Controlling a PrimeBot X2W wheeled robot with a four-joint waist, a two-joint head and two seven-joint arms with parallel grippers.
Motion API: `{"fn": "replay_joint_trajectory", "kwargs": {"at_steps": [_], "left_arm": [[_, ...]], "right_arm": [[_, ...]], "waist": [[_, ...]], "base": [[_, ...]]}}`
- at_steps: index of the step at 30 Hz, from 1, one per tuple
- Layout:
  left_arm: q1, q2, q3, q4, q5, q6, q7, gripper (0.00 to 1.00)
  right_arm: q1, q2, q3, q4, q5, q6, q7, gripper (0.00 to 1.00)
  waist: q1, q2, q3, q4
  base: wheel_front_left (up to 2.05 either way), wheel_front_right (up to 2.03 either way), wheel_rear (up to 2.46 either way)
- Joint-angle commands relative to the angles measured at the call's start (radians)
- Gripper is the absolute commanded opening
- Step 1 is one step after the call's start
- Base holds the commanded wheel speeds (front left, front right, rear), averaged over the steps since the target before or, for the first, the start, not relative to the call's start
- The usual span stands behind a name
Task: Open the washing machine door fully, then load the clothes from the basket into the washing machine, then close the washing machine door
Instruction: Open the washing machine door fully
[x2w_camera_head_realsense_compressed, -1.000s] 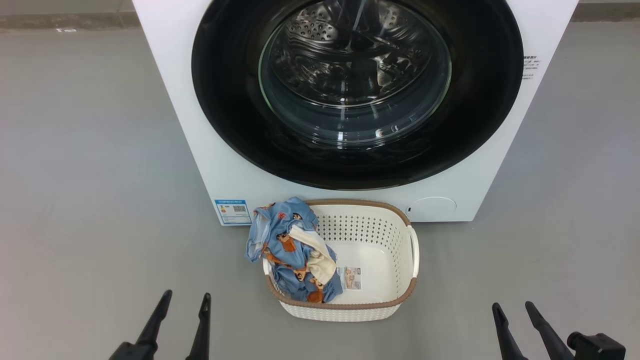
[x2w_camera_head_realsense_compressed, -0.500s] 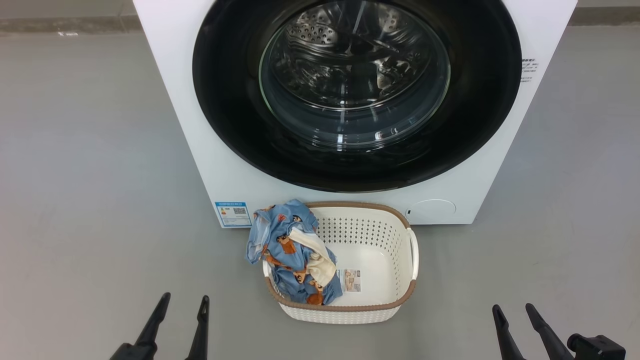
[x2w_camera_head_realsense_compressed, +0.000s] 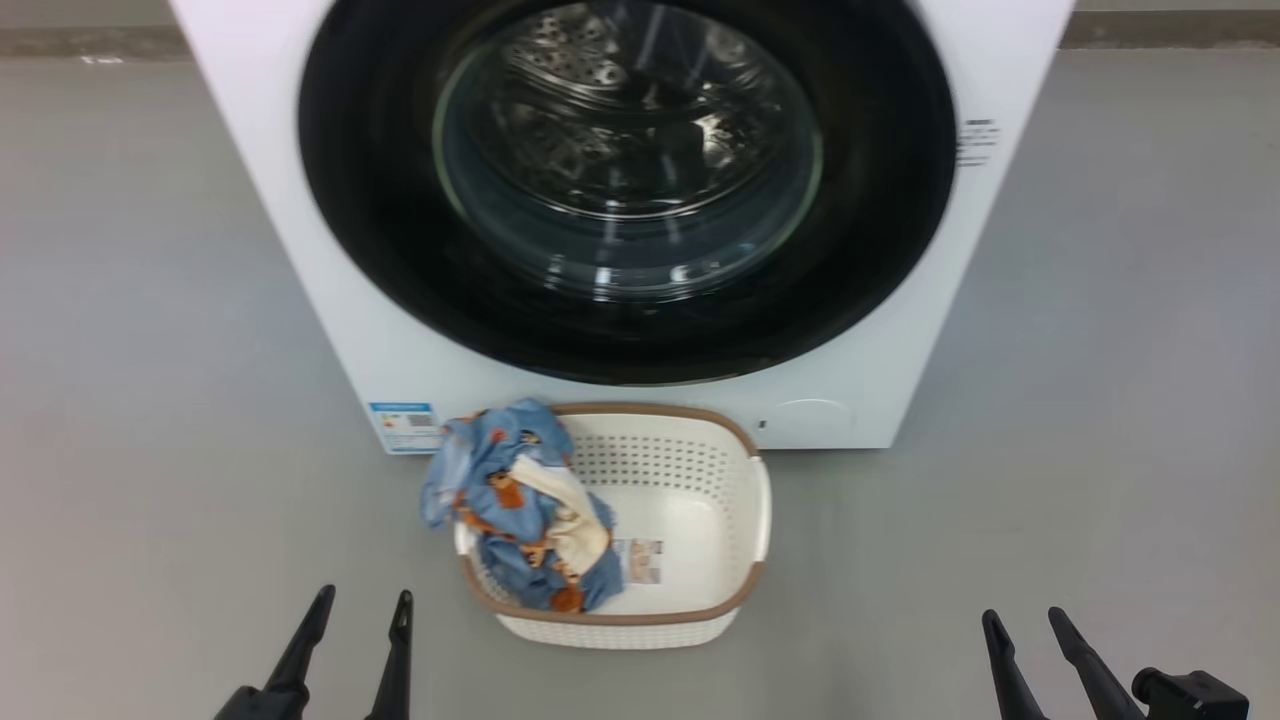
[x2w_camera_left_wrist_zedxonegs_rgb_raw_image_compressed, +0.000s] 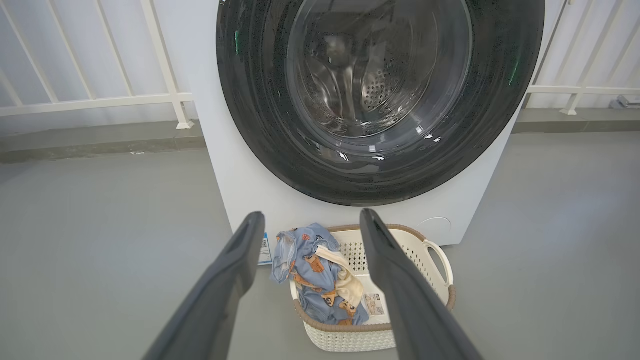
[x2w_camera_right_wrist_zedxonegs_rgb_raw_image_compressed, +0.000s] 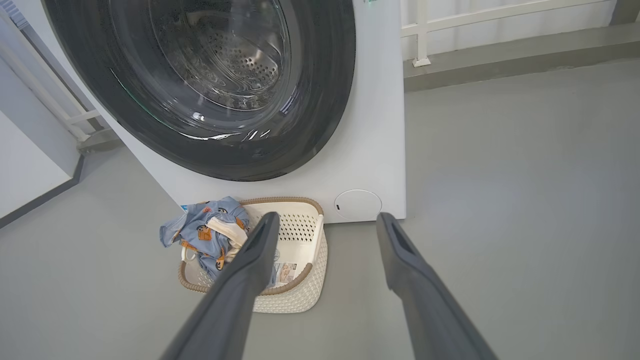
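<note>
Head view, L to R. Low left: left gripper (x2w_camera_head_realsense_compressed: 364, 597), jaws wide apart, holding nothing, fingers pointing fwd over grey floor (x2w_camera_head_realsense_compressed: 150, 400). Ahead and to its right are the clothes (x2w_camera_head_realsense_compressed: 510, 500), a blue bear-print bundle w/ a cream piece. They are heaped in the left end of the basket (x2w_camera_head_realsense_compressed: 620, 632), spilling over its left rim. Rest of basket is bare except a paper label (x2w_camera_head_realsense_compressed: 640, 560) on the bottom. Its long axis seems to run L–R, just in front of the washing machine (x2w_camera_head_realsense_compressed: 840, 370). Above it the washing machine door (x2w_camera_head_realsense_compressed: 628, 190) is shut; drum (x2w_camera_head_realsense_compressed: 620, 110) looks empty through the glass. Door lies ahead of and above both claws, roughly between them, slightly nearer the left; handle side can't be told. Low right: right gripper (x2w_camera_head_realsense_compressed: 1022, 615), also wide open, empty, well apart from basket.
</note>
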Motion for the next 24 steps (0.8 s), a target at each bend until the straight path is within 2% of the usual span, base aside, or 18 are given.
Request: {"fn": "replay_joint_trajectory", "kwargs": {"at_steps": [1,11,15,24], "left_arm": [[-0.028,0.015,0.037,-0.022,0.011,-0.003,-0.012,1.0],[-0.032,0.014,0.045,-0.032,0.007,-0.003,-0.012,1.0],[-0.03,0.014,0.052,-0.047,-0.03,-0.003,-0.012,1.0],[-0.027,0.013,0.047,-0.05,-0.031,-0.003,-0.012,1.0]], "right_arm": [[-0.016,-0.014,0.019,-0.021,-0.005,-0.001,-0.012,1.0],[-0.018,-0.01,0.018,-0.022,-0.007,-0.001,-0.012,1.0],[-0.019,-0.01,0.016,-0.022,-0.006,-0.001,-0.012,1.0],[-0.021,-0.01,0.018,-0.018,-0.003,-0.001,-0.012,1.0]], "waist": [[0.0,0.0,0.0,-0.001],[0.0,0.0,0.004,-0.002],[0.0,0.0,0.004,-0.002],[0.0,0.0,0.006,-0.002]], "base": [[1.23,1.23,-2.46],[1.23,1.23,-2.46],[1.1,1.07,-2.17],[0.57,0.57,-1.15]]}}
